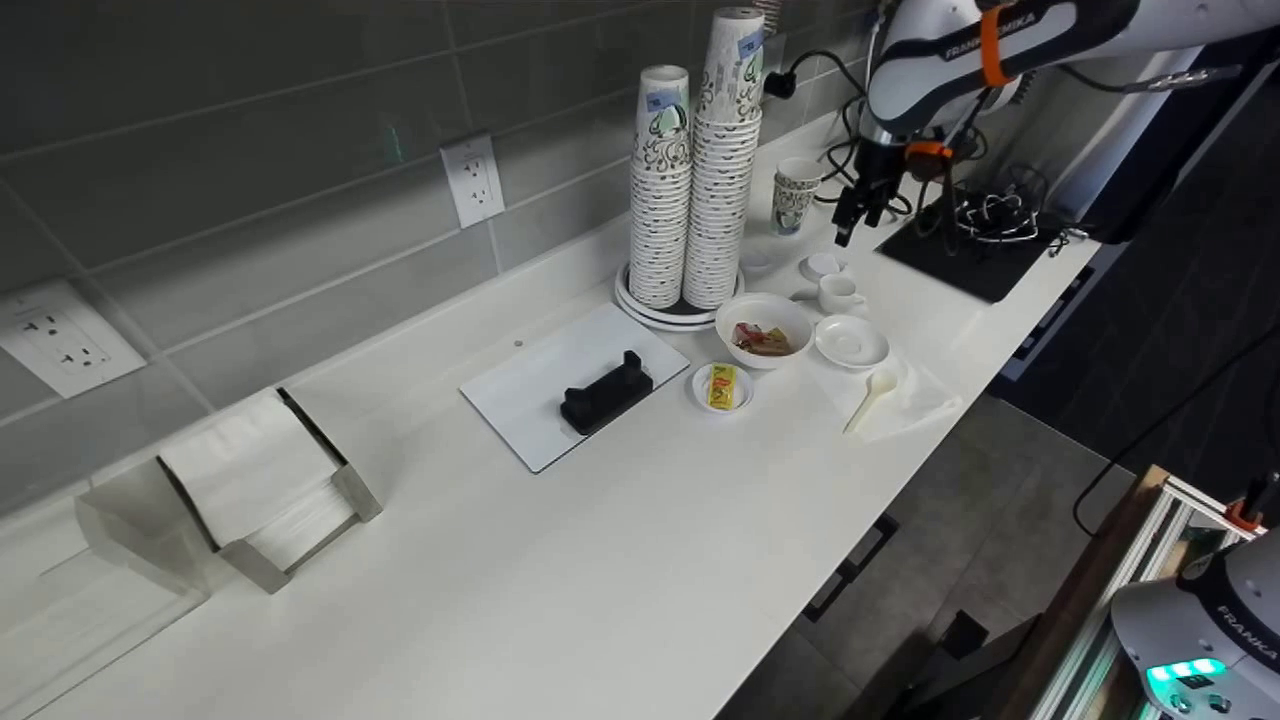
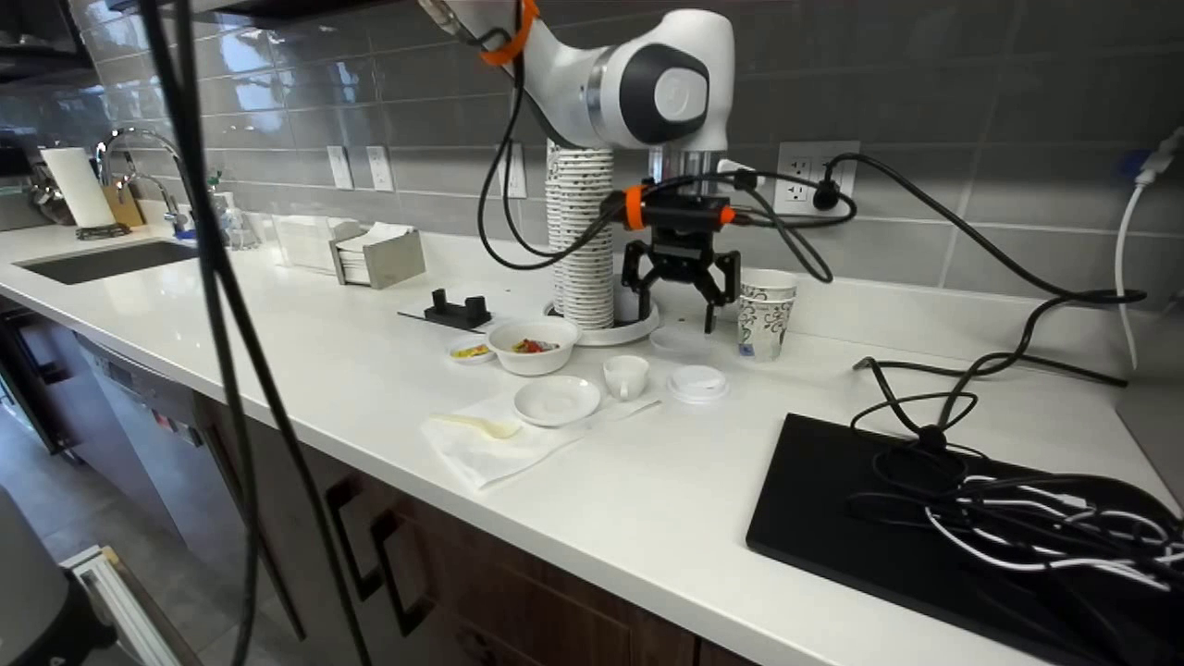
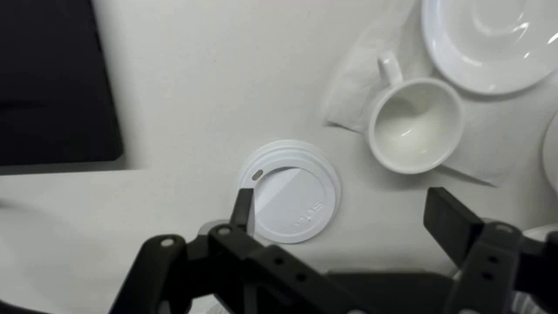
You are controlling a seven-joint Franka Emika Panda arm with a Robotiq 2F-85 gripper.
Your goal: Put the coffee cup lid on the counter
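The lid (image 3: pixel 301 196) has a plain white colour, and so have the counter (image 1: pixel 500 580), the saucer (image 2: pixel 557 400) and the mug (image 2: pixel 618 379). The gripper (image 3: pixel 340 209) and the mat (image 2: pixel 814 490) are black; the arm (image 2: pixel 569 88) is white and dark grey, with orange bands (image 1: pixel 992 48). The stacks of paper cups (image 1: pixel 720 190) are white with dark curls and blue labels (image 1: pixel 663 100). The packet (image 1: pixel 722 386) is yellow; the contents (image 1: pixel 762 341) of the white bowl (image 2: pixel 532 363) seem red and brown, though too small to judge surely. The wall tiles (image 1: pixel 250 95) are grey with paler lines.
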